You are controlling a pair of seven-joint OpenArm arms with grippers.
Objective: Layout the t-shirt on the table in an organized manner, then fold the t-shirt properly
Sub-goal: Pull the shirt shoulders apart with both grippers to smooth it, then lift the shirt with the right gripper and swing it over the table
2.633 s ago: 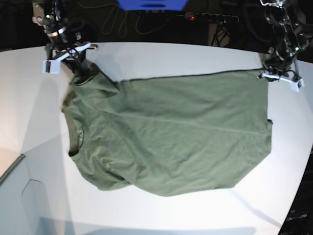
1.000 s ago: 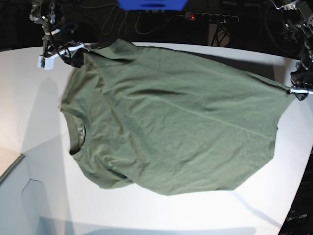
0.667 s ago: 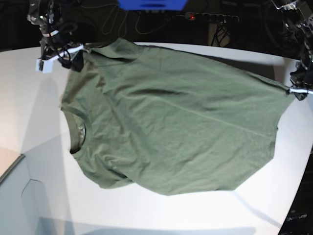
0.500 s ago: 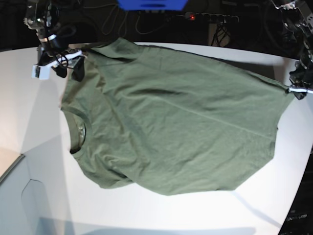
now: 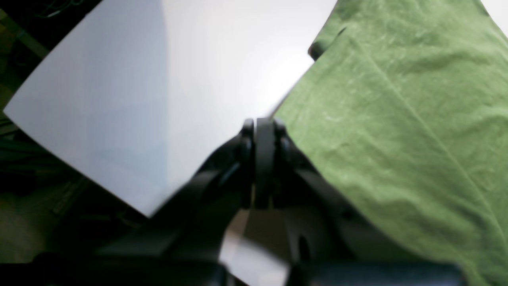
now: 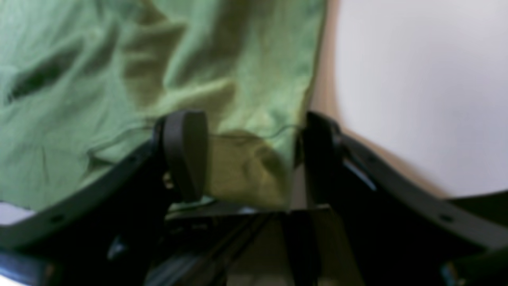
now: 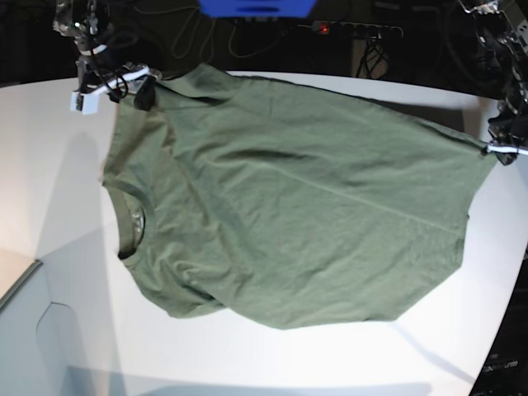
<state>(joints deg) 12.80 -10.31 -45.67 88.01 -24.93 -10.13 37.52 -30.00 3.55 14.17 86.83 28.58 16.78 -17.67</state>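
A little while ago my right gripper [image 7: 111,87] was pinching the sleeve corner of the t-shirt [image 7: 289,198]. Now its two fingers stand wide apart and hold nothing. In the right wrist view the sleeve edge lies loose between them. Further back, the top half of the shirt was folded down. Now it is spread out over the table [image 7: 58,190], and it has lain the same way for the last few moments.

My left gripper [image 7: 503,150] is pressed tight shut at the far hem corner. It has moved up and sideways, and is now still. In the left wrist view the closed tips sit right at the edge of the green cloth [image 5: 397,119]. I cannot tell for sure if cloth is caught between them, because that part is blurry.

I count one t-shirt, one table and two grippers.

The shirt lies in the middle of the white table, collar [image 7: 132,224] toward my right arm. The sleeve near the front is tucked under and partly hidden. The right wrist view is blurry. My arms are cut off at the top of the base view.
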